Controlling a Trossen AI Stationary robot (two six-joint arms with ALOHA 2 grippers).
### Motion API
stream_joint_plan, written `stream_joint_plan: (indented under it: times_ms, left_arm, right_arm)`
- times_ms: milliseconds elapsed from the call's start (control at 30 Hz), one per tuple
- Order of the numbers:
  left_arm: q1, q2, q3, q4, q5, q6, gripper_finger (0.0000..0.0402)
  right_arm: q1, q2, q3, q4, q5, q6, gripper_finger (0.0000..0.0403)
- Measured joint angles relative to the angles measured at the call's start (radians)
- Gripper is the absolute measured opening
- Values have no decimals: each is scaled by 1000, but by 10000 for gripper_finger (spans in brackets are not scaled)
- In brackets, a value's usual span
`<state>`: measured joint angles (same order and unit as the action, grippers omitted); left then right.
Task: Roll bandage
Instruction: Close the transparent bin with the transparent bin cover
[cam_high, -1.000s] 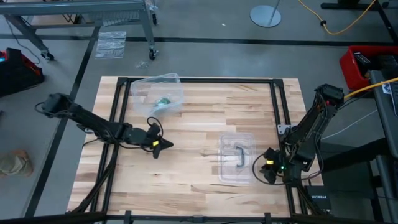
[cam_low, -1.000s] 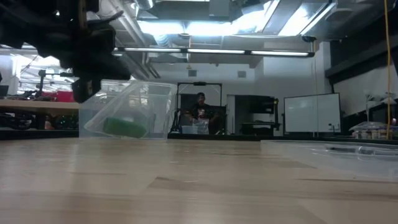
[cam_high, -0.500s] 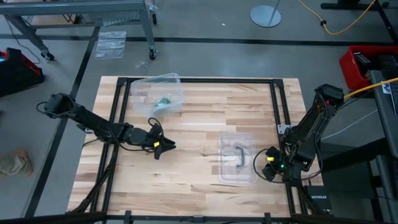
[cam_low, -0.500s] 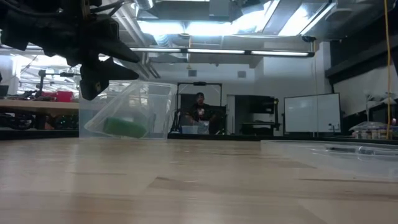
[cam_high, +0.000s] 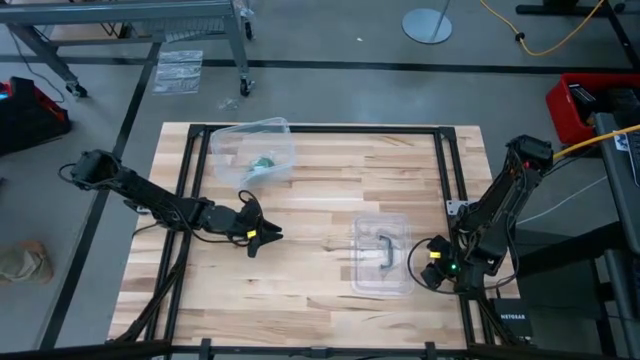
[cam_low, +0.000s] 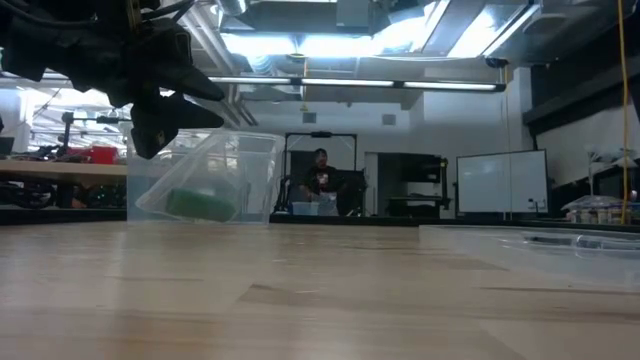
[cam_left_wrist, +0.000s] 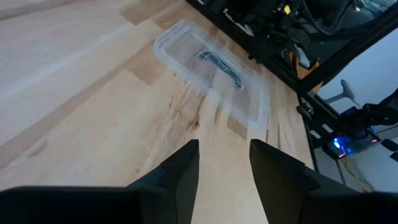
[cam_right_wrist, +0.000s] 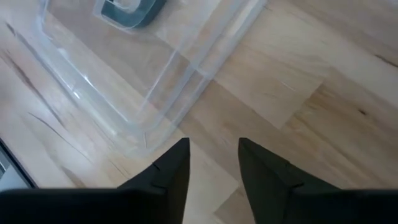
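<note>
The bandage (cam_high: 262, 162) is seen as a small green roll inside a clear plastic container (cam_high: 252, 150) that lies tipped on the far left part of the wooden worktop (cam_high: 320, 290). In the low view the green roll (cam_low: 200, 204) is seen resting on the lower wall of the tilted container (cam_low: 250, 160), untouched by either arm.

The left end effector (cam_high: 262, 236) is held above the bare worktop, nearer the front than the container and well apart from it. Its two dark fingers (cam_left_wrist: 180, 171) are spread with a clear gap between them, and nothing is held there; only wood grain is seen through the gap. In the low view the same end effector (cam_low: 185, 100) is seen raised off the surface, in front of the container.

The right end effector (cam_high: 432, 272) is placed near the right edge of the worktop, just beside a flat clear lid (cam_high: 380, 256) with a dark handle (cam_high: 385, 250). Its fingers (cam_right_wrist: 171, 168) are likewise parted and empty, pointed down at the wood next to the rim of the lid (cam_right_wrist: 124, 81).

Beyond the worktop, a person (cam_low: 320, 175) is seen far back in the room.
</note>
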<state>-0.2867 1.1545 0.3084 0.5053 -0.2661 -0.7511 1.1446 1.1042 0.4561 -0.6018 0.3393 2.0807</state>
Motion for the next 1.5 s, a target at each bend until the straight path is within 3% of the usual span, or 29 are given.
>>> stream_joint_plan:
  times_ms: [333,733,1233,1500]
  left_arm:
    - [0,0,0,0,0,0,137]
    - [-1,0,0,-1,0,0,137]
    - [-1,0,0,-1,0,0,137]
    - [-1,0,0,-1,0,0,137]
  right_arm:
    - [-116,46,0,42,7,-18,250]
    - [-231,144,5,129,-67,-82,256]
    - [-230,132,2,133,-99,-99,151]
    - [-228,133,0,218,-148,-96,121]
